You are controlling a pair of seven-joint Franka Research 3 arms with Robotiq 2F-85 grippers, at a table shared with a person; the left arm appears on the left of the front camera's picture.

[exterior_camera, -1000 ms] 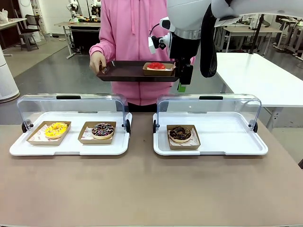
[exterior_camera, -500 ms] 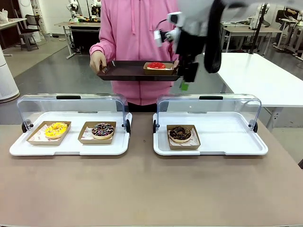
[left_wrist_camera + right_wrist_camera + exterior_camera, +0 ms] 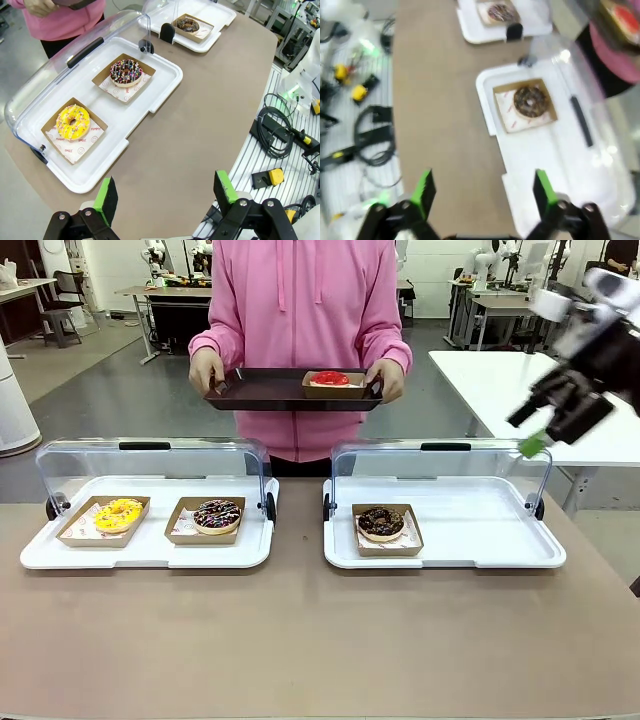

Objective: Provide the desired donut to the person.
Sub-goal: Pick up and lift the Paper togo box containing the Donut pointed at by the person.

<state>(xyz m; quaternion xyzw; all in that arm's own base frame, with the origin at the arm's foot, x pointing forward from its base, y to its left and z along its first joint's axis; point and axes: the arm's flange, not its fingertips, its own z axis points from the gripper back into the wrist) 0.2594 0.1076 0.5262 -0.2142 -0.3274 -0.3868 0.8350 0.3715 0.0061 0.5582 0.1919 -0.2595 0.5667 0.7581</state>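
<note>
Fig.: Person (image 3: 300, 320) at far side of desk (image 3: 300, 640) holds dark tray (image 3: 260, 392) w/ both hands. Red-iced donut (image 3: 331, 379), in its card, sits on tray, right of centre. Right claw (image 3: 527, 432) in air above right display case (image 3: 480, 540): jaws wide apart, empty. Left claw (image 3: 165, 190) above desk's left end: jaws wide apart, empty. 3 donuts lie in 2 cases.
</note>
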